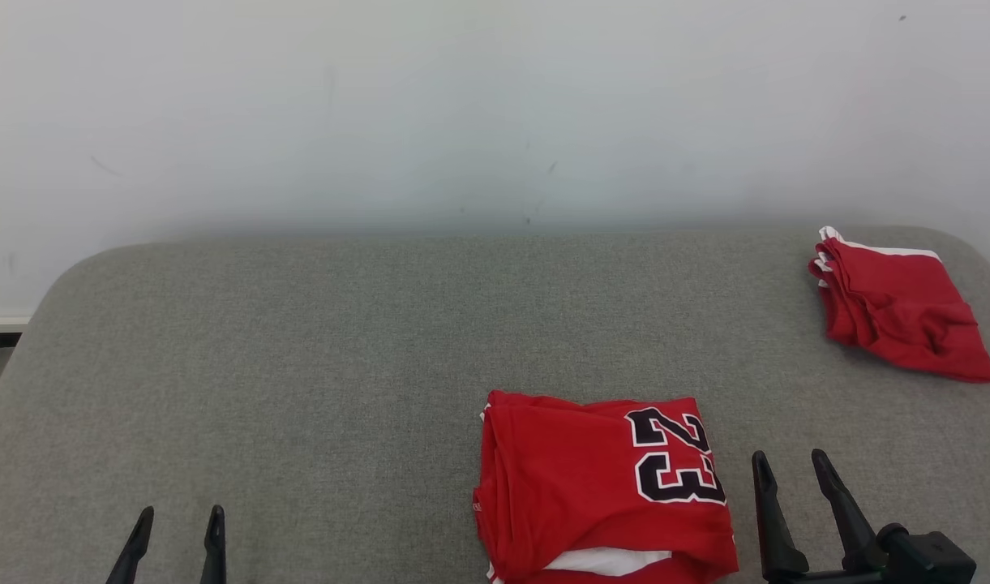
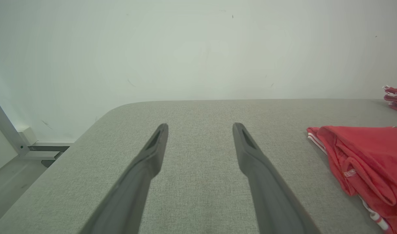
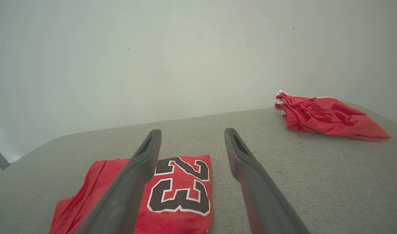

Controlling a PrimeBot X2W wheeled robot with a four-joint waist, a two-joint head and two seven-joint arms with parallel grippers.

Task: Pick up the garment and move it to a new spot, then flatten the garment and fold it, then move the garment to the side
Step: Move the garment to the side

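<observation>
Jersey (image 1: 576, 487) is lying just left of the spread, empty right gripper (image 1: 788, 456), well apart from the equally spread left gripper (image 1: 181, 511).

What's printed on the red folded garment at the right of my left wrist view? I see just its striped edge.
Observer: The red folded jersey shows a black, white-edged number 23 on its top face.
Operator: Where is my right claw?
Observer: The right claw stands open just right of that jersey and appears clear of it.
Operator: And the red scrap at my far right edge?
Observer: That is a second red folded garment with white trim. It lies near the far right corner of the grey upholstered surface, well apart from the jersey.
</observation>
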